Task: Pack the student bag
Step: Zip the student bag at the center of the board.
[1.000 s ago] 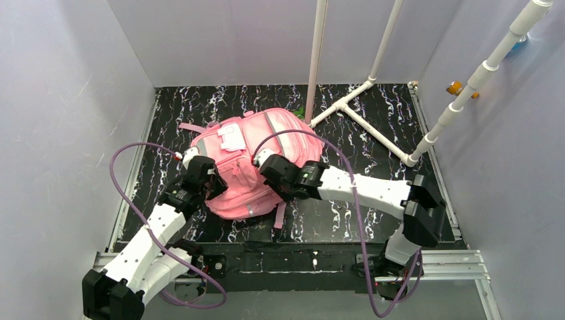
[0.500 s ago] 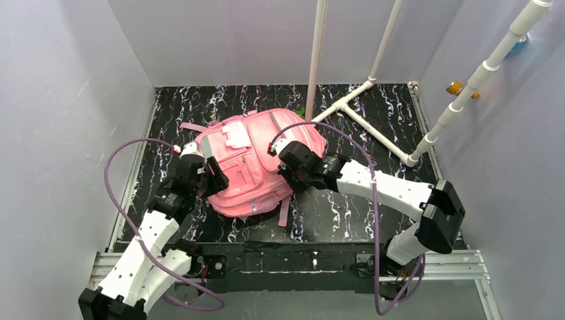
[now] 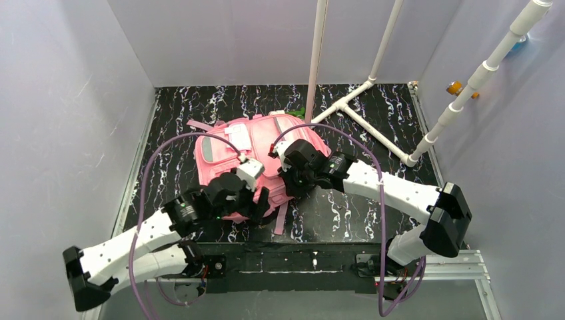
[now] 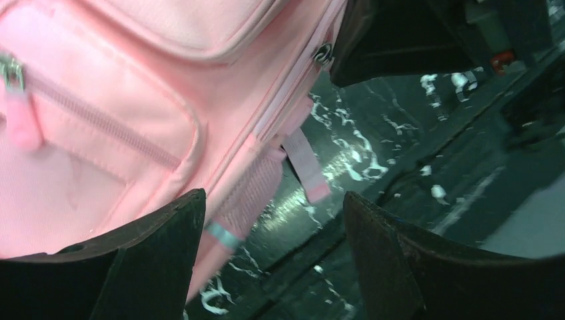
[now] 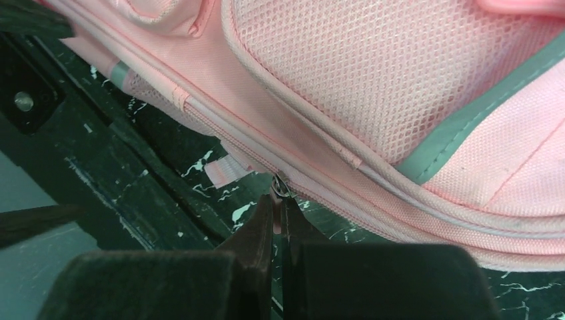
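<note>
Left arm swung round to the student bag's (image 3: pixel 226 143) near edge
It lies mid-way on the table (image 3: pixel 173 113); right gripper (image 5: pixel 274 203) pinched shut on the zipper pull (image 5: pixel 280 184) (to run the zip, likely); left gripper (image 4: pixel 273 195) spread wide, empty — probably ready to steady fabric.

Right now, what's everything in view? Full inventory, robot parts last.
student bag: 1, pink with grey strips, lying flat mid-table
table: 1, black with white marbling, under everything
pipe frame: 1, white, far right of the table, rising up the right side
orange item: 1, small, by the right wall, too small to identify
green item: 1, mostly hidden behind the bag's far edge
cables: 2, purple, one looping along each arm
left gripper: 1, black, open, at the bag's near corner
right gripper: 1, black, shut, tips at the bag's zipper pull
</note>
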`<state>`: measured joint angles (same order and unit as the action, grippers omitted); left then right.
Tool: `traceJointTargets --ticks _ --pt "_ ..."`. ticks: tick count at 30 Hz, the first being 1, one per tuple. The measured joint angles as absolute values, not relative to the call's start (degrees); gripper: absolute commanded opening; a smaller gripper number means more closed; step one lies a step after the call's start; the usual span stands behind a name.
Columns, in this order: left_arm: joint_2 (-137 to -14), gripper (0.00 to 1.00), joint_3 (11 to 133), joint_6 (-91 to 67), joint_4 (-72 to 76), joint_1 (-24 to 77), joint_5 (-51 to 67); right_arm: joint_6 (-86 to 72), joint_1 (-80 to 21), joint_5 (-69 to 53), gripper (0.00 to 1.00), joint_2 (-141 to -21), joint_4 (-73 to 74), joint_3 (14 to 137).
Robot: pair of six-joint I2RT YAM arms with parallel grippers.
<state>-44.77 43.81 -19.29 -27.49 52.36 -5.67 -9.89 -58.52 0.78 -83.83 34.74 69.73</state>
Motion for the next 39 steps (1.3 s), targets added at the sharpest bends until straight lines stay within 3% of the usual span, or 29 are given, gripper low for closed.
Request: traceJointTargets --ticks 4,11,15,19,20,29,39 --pt "-48.82 0.75 42.13 -10.98 -21.21 60.99 -15.59 -10.83 -58.5 -2.09 0.01 -83.07 33.28 68.47" --pt "-51.86 0.69 36.64 -0.47 -11.14 62.96 -20.91 -12.47 -58.17 -5.37 0.01 -81.82 30.37 67.64" --pt "-53.52 0.44 35.48 2.17 -6.46 63.53 -24.14 -13.54 -58.11 -7.27 0.01 -81.41 28.64 67.46" --pt "-54.83 0.05 35.2 2.98 -4.23 64.31 -29.95 -14.26 -57.69 -7.84 0.01 -81.38 28.12 67.29" --pt "-55.29 0.0 35.33 3.01 -4.01 64.55 -31.29 -14.33 -57.54 -7.79 0.01 -81.38 27.92 67.29" --pt "-53.84 0.0 35.66 -0.38 -7.22 65.54 -35.9 -9.04 -57.49 -4.12 0.01 -81.36 30.57 69.6" --pt "-38.94 0.0 34.26 -4.45 -16.71 65.47 -36.95 10.22 -56.99 3.53 0.01 -81.6 42.13 78.96"
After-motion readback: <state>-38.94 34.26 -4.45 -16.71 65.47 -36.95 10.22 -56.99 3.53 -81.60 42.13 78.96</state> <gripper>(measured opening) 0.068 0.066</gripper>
